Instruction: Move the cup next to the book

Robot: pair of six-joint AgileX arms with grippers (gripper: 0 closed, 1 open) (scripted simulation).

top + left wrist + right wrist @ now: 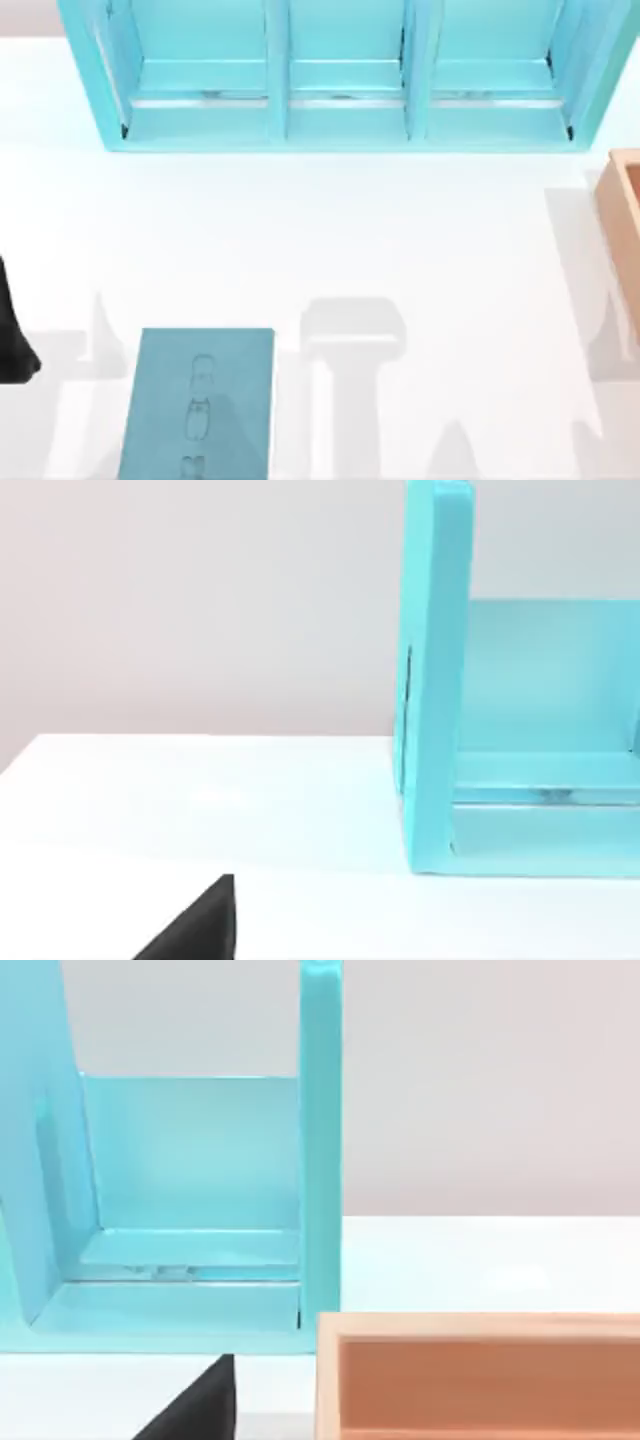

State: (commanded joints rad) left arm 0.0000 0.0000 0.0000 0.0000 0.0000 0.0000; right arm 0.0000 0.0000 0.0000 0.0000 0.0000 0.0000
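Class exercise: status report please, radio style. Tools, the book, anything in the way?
Left arm parked at table's left edge. Flat teal-blue rectangular book lies flat, front left. Big light-blue shelf unit at back, tan wooden box at right edge, both apart from book.

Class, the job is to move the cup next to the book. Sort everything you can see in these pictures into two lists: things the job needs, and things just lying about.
Needed for the job:
- book, lying flat at the table's near left

Just lying about:
- light-blue shelf unit at the back
- wooden box at the right edge
- white table
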